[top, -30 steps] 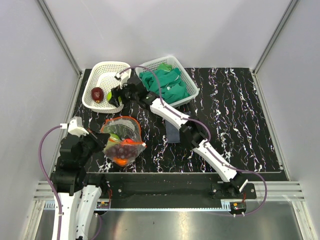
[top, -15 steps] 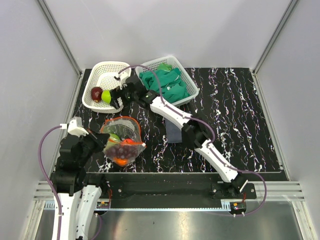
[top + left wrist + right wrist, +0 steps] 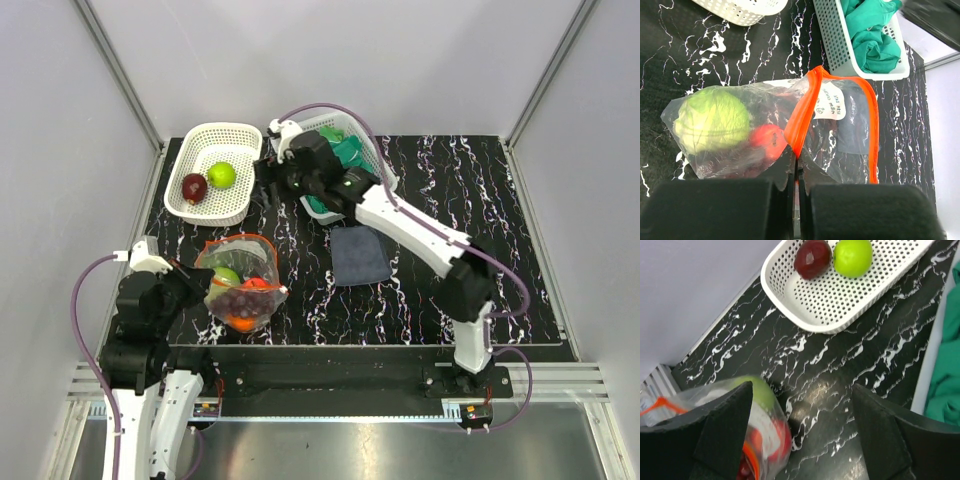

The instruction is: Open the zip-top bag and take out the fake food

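**Left fingers pinch the bag's mouth; right fingers stand wide and empty**

The left gripper (image 3: 796, 167) has its fingers pressed together on the orange-red zip strip (image 3: 801, 112) of the zip-top bag (image 3: 840, 135). Only the left wrist view shows this pinch closely; from above, the plastic and the arm hide it. The right gripper (image 3: 800, 400) has its fingers far apart with nothing between them, and its camera looks down on the black marbled table (image 3: 840, 355).

The top view shows where the right gripper hangs: over the table, between the white basket (image 3: 215, 132) and the grey basket (image 3: 832, 45) of green cloths (image 3: 875, 35). The right arm (image 3: 400, 215) crosses this grey basket and covers part of it. In the white basket a dark red apple (image 3: 813, 258) and a green apple (image 3: 853, 256) lie just beside each other. A dark grey-blue cloth (image 3: 360, 255) lies flat on the table, to the right of the bag and apart from it.

The bag lies near the front left part of the table. It is clear and crumpled, its mouth stands open in a loop, and it carries a white label (image 3: 830, 102). Inside are a pale green cabbage (image 3: 712, 120), a red tomato (image 3: 767, 140), dark grapes (image 3: 238, 297) and an orange (image 3: 240, 322).
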{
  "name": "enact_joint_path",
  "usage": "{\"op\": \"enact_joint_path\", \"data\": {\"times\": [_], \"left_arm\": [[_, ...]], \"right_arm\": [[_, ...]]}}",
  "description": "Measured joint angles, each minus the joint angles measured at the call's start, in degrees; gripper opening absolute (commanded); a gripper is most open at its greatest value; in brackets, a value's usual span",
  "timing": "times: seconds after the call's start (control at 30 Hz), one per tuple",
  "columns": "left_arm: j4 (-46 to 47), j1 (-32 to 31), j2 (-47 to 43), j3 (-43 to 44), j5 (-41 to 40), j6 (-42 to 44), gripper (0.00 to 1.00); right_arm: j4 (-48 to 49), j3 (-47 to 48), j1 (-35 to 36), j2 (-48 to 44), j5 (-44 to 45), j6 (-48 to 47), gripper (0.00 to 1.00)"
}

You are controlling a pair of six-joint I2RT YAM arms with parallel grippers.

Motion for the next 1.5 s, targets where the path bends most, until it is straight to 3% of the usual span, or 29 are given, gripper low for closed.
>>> {"op": "enact_joint_path", "data": {"times": [0.23,0.5,1.03,1.5], "left_arm": [[0.1,0.0,0.8,0.0,-0.4,0.0,0.0],[0.1,0.0,1.1,0.0,-0.4,-0.2,0.0],[0.0,0.0,1.0,0.7,-0.1,-0.2,0.0],[0.0,0.0,0.9,0.7,0.3,-0.5,0.0]], "right_arm": [[-1.4,-11.8,2.1,-11.0,-1.7,0.0,0.61],[-2.2,-13.4,11.0,-13.2,-7.5,-1.1,0.43],[-4.0,-11.3,12.8,1.2,-13.4,-1.0,0.46],[-4.8,-13.0,12.9,2.0,-13.9,-1.0,0.5]]}}
